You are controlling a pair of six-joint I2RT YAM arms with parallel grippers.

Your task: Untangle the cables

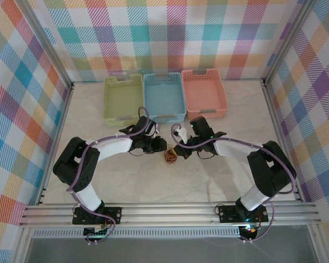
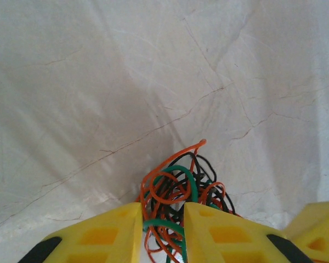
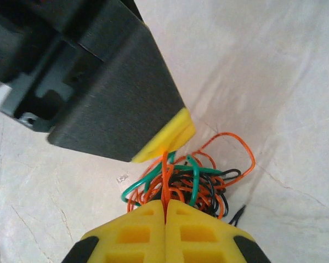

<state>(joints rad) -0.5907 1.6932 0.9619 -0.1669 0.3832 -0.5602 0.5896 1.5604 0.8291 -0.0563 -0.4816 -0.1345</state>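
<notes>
The cables (image 1: 170, 157) lie as one small clump of thin orange, green and black wires on the white table, between my two grippers. My left gripper (image 2: 163, 205) is partly open at the clump (image 2: 181, 181), with green and orange loops loose between its yellow fingers. Across from it, my right gripper (image 3: 165, 201) is shut, and a single orange strand runs up out of its closed fingertips from the clump (image 3: 208, 183). The left gripper's yellow fingertip (image 3: 167, 137) sits just above that strand. In the top view the left gripper (image 1: 160, 147) and right gripper (image 1: 181, 153) nearly meet over the clump.
Three empty baskets stand side by side at the back of the table: green (image 1: 123, 98), blue (image 1: 164, 96) and pink (image 1: 203, 93). Checked walls close in the table on the left, right and back. A metal rail (image 1: 170, 211) runs along the near edge.
</notes>
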